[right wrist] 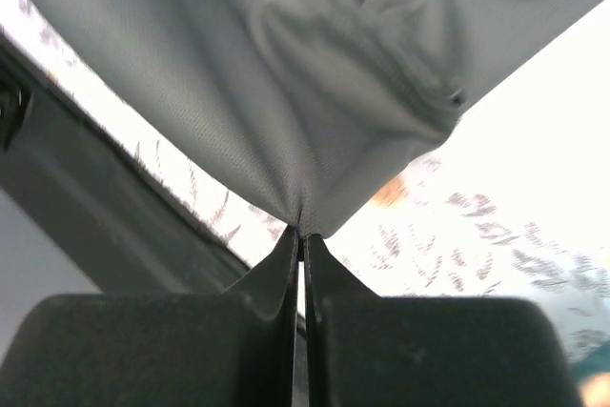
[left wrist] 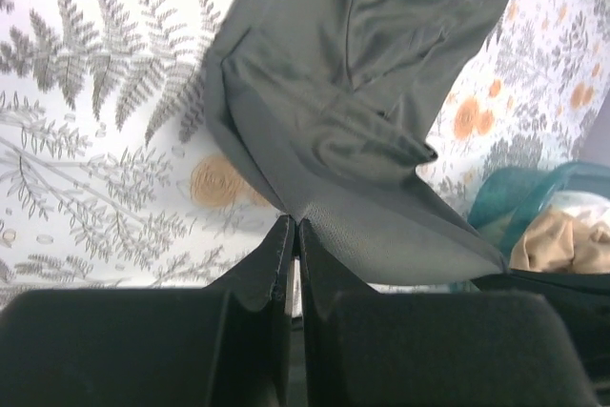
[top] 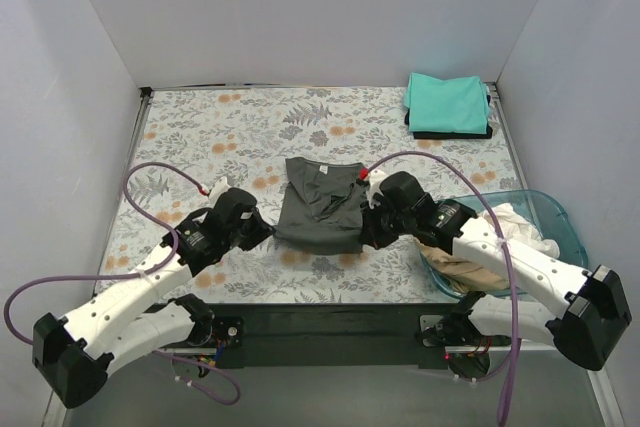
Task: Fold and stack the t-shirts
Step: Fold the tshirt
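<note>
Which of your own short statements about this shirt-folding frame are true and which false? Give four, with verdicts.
1. The left gripper and right gripper are both shut on the dark grey shirt. True.
2. The teal shirt lies folded on a black shirt at the far right corner. True.
3. The blue basin is empty. False: it holds a tan shirt and a white shirt.
4. The dark grey shirt rests on the teal shirt. False: it is in the middle, apart from that stack.

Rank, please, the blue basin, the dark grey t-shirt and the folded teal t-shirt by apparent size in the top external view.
Largest: blue basin, partly behind the right arm.
Then: dark grey t-shirt.
Smallest: teal t-shirt, folded and farther from the camera.
</note>
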Controlling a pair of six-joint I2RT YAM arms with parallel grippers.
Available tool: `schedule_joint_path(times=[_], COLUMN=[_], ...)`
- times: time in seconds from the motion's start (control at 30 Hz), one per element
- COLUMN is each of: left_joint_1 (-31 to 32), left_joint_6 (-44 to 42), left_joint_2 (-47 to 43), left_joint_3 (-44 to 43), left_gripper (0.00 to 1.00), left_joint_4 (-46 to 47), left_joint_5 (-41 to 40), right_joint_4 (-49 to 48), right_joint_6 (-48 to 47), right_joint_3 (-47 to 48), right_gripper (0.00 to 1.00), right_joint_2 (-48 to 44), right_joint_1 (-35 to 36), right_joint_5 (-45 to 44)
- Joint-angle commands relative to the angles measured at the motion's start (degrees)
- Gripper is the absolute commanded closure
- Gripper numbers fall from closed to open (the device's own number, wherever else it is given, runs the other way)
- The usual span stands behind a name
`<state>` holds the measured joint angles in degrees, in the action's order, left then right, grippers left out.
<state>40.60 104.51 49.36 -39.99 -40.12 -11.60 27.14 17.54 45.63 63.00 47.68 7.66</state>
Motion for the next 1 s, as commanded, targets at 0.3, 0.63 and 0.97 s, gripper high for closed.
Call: schedule_joint_path(times=[0.3, 0.63, 0.97], left_joint_1=[-0.3, -3.7, -8.5], left_joint_6=[-4.4, -9.2, -14.6], left_joint_2=[11.6, 23.3, 31.8], left_joint_3=[-13.1, -21.3, -26.3], left_gripper=[1.00, 1.00, 1.00], left_joint_4=[4.2, 7.1, 14.7], left_joint_5=[-15.0, -17.3, -15.2], right_joint_4=[0.6, 1.0, 1.3], right_joint_6=[-3.6, -6.1, -8.2], right_joint_3=[9.8, 14.6, 20.1], right_gripper=[0.99, 0.99, 0.99], right_joint_2=[4.1, 9.3, 16.6], right_joint_1=[-7.5, -13.0, -18.1], right_joint_5=[-1.9, 3.2, 6.9])
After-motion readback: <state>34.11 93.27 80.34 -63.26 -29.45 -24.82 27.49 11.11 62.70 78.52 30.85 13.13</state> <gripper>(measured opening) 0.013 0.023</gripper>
